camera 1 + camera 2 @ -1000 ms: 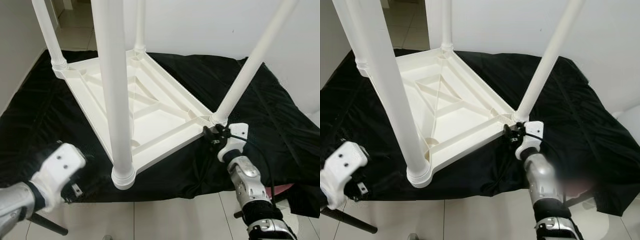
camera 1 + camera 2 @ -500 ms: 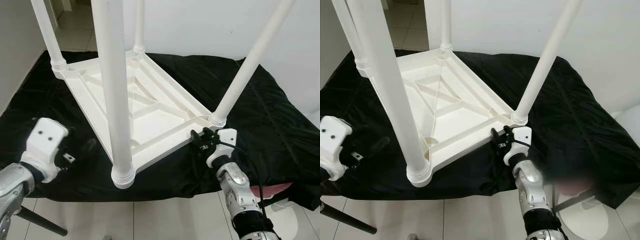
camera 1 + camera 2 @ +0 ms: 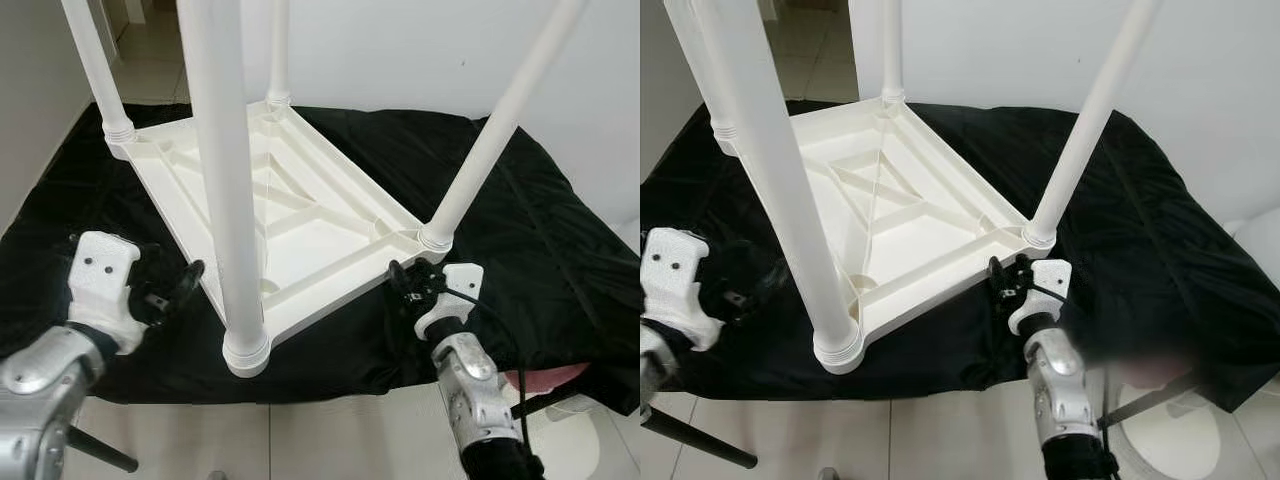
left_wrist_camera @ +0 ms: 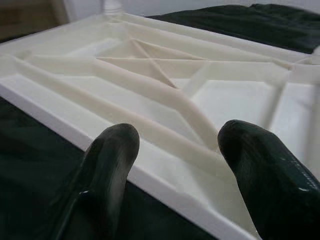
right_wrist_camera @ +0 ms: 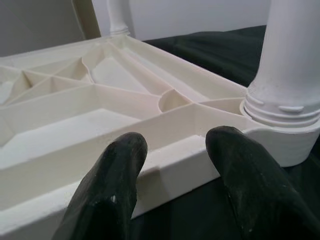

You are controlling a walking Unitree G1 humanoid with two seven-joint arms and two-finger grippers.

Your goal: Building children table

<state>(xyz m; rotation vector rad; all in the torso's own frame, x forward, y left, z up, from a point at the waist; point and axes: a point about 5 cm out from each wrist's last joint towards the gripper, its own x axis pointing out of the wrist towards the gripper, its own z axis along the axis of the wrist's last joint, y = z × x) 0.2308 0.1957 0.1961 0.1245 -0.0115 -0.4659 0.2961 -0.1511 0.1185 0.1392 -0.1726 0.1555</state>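
Note:
A white plastic children's table (image 3: pixel 310 230) lies upside down on a black cloth (image 3: pixel 520 220), with its legs pointing up. The nearest leg (image 3: pixel 228 180) rises from the front corner, and another leg (image 3: pixel 490 140) stands at the right corner. My left gripper (image 3: pixel 180 283) is open and sits just off the table's left rim (image 4: pixel 165 192), fingers pointing at it. My right gripper (image 3: pixel 403 283) is open at the near rim (image 5: pixel 170 167), just beside the right leg's socket (image 5: pixel 285 112). Neither holds anything.
Two more legs (image 3: pixel 95 65) (image 3: pixel 279 50) stand at the far corners. The cloth hangs over a low platform, with tiled floor (image 3: pixel 330 440) in front of it. A black pole (image 3: pixel 100 452) crosses the floor at lower left. A white wall (image 3: pixel 400 50) stands behind.
My left gripper has come up from the lower left to the table's left rim. My right gripper has stayed near the right corner, shifting slightly along the near rim.

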